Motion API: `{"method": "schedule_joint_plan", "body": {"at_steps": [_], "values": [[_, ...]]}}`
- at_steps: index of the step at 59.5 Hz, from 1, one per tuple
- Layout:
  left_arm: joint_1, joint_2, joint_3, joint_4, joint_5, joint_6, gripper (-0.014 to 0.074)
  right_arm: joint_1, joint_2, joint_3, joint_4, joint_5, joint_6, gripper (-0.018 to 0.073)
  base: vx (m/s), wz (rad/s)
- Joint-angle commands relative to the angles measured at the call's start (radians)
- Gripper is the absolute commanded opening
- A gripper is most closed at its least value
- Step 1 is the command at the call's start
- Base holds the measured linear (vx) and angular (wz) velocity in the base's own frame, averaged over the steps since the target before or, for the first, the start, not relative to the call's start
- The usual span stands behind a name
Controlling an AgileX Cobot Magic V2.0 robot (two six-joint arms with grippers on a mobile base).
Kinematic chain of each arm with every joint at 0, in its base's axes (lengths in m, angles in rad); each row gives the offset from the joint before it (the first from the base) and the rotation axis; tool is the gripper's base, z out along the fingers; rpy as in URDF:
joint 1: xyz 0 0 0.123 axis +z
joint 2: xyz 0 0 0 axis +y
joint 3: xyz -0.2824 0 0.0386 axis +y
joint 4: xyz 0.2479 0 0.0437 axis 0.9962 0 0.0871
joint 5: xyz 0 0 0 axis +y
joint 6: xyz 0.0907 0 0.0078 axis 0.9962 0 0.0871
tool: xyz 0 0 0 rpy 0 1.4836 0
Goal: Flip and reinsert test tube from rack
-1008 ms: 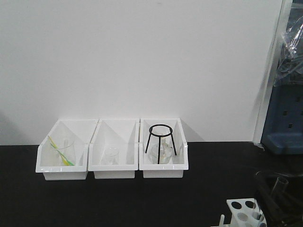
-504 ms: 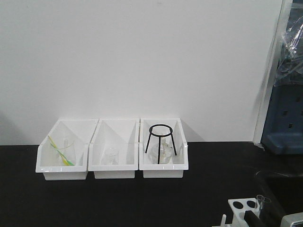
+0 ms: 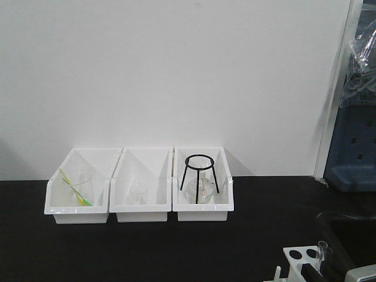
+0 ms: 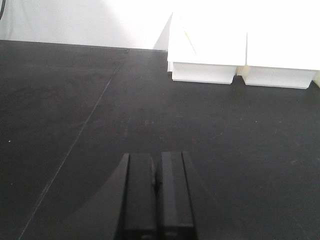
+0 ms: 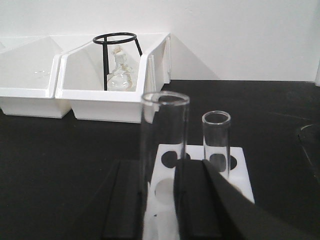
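Observation:
The white rack (image 5: 236, 167) stands on the black table at the near right, seen also at the bottom edge of the front view as the rack (image 3: 297, 256). A clear test tube (image 5: 165, 131) stands upright over the rack's holes between the two black fingers of my right gripper (image 5: 159, 169), which is shut on it. In the front view the test tube (image 3: 321, 251) pokes up just above the right gripper (image 3: 314, 272). A second clear tube (image 5: 216, 142) sits in a rear hole. My left gripper (image 4: 156, 158) is shut and empty, low over bare table.
Three white bins (image 3: 138, 207) line the wall: the left holds a beaker (image 3: 78, 189) with yellow-green sticks, the middle a small beaker (image 3: 138, 192), the right a black tripod ring (image 3: 199, 172) over a flask. A blue unit (image 3: 354, 150) stands at the right edge.
My right arm has come down with the test tube, which is now upright at the rack. The left gripper's earlier state is not shown.

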Motion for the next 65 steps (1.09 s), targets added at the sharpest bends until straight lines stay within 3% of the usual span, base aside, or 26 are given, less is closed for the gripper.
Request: {"method": "schedule_joint_plan", "body": {"at_steps": [1,13,22,44,50,65], "values": [[-0.004,-0.003,0.002,-0.004,-0.088,0.0,-0.0006,-0.003,-0.022,-0.021,-0.008,-0.204,-0.011,0.0131,0.0,0.0],[-0.004,-0.003,0.002,-0.004,-0.088,0.0,-0.0006,-0.003,-0.022,-0.021,-0.008,-0.204,-0.014,0.0351,0.0,0.0],[-0.004,-0.003,0.002,-0.004,-0.088,0.0,-0.0006,-0.003,-0.026,-0.021,-0.007,-0.204,-0.014,0.0464,0.0,0.0],[-0.004,-0.003,0.002,-0.004,-0.088,0.0,-0.0006,-0.003,-0.301,-0.031,-0.004,-0.151,0.024,0.0458,0.0,0.0],[-0.004,-0.003,0.002,-0.004,-0.088,0.0,-0.0006,-0.001,-0.443,-0.076,-0.013,0.042,0.099,0.0403,0.0,0.0],[-0.004,-0.003,0.002,-0.004,-0.088,0.0,-0.0006,0.0,-0.788,-0.285,-0.174,0.773,0.273,0.0135,0.0,0.0]]}}
